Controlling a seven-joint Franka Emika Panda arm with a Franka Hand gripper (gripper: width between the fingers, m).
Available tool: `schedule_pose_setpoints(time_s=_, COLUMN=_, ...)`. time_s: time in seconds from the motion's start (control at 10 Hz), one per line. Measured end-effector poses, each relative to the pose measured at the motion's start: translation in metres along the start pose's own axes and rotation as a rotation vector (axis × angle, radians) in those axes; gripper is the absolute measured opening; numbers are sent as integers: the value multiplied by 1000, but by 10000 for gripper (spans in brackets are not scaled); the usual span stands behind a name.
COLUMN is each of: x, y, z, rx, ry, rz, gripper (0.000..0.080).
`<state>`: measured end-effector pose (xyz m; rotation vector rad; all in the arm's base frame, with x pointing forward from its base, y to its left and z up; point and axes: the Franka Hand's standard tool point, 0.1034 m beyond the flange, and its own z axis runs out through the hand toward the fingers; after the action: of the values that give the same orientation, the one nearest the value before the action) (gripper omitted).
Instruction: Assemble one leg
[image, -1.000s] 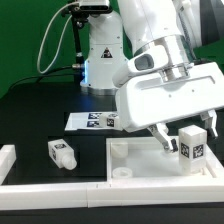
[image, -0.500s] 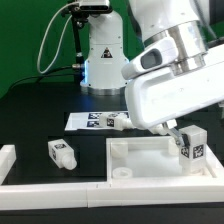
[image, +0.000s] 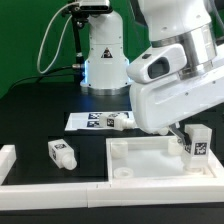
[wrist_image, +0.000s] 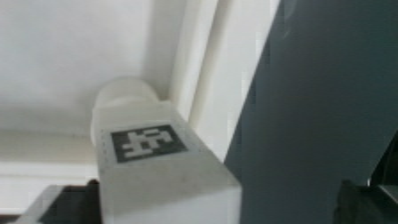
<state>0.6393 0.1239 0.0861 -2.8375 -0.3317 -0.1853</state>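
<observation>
A white leg (image: 197, 143) with a square tag stands upright at the right edge of the large white panel (image: 140, 152). My gripper (image: 185, 135) hangs low right beside it, jaws open. In the wrist view the leg (wrist_image: 151, 150) lies between my fingers, close to one finger (wrist_image: 54, 206) and apart from the other (wrist_image: 375, 200); the gripper's midpoint (wrist_image: 214, 208) is at the leg's edge. A second leg (image: 60, 153) lies on the black table at the exterior view's left. A third leg (image: 119, 121) lies on the marker board (image: 88, 121).
The panel has a raised rim (wrist_image: 199, 60) and a round corner socket (image: 123, 172). A white rail (image: 20, 160) borders the table at front and left. The robot base (image: 100, 55) stands behind. The arm's bulk hides the right back of the table.
The arm has moved toward the exterior view's right and risen a little, bringing the gripper up to the upright leg. That leg has shifted a little to the right; the other legs and the panel have not moved.
</observation>
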Motion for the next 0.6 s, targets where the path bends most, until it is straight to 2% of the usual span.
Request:
schedule_pose_setpoints(time_s=0.1, x=1, y=8, z=-1, rx=-25, ry=4, rz=-58, gripper=648)
schedule_pose_setpoints(time_s=0.2, x=8, y=25, z=-8, rx=-80, ry=18, rz=-118, gripper=648)
schedule_pose_setpoints(time_s=0.3, x=14, y=33, z=-13, rx=-114, ry=26, rz=-118, gripper=648)
schedule_pose_setpoints(time_s=0.4, x=21, y=34, z=-15, rx=-137, ry=82, rz=-101, gripper=648)
schedule_pose_setpoints(time_s=0.5, x=16, y=38, z=-11, rx=-144, ry=118, rz=-80, gripper=648)
schedule_pose_setpoints(time_s=0.6, x=13, y=37, z=-9, rx=-139, ry=99, rz=-82, gripper=648)
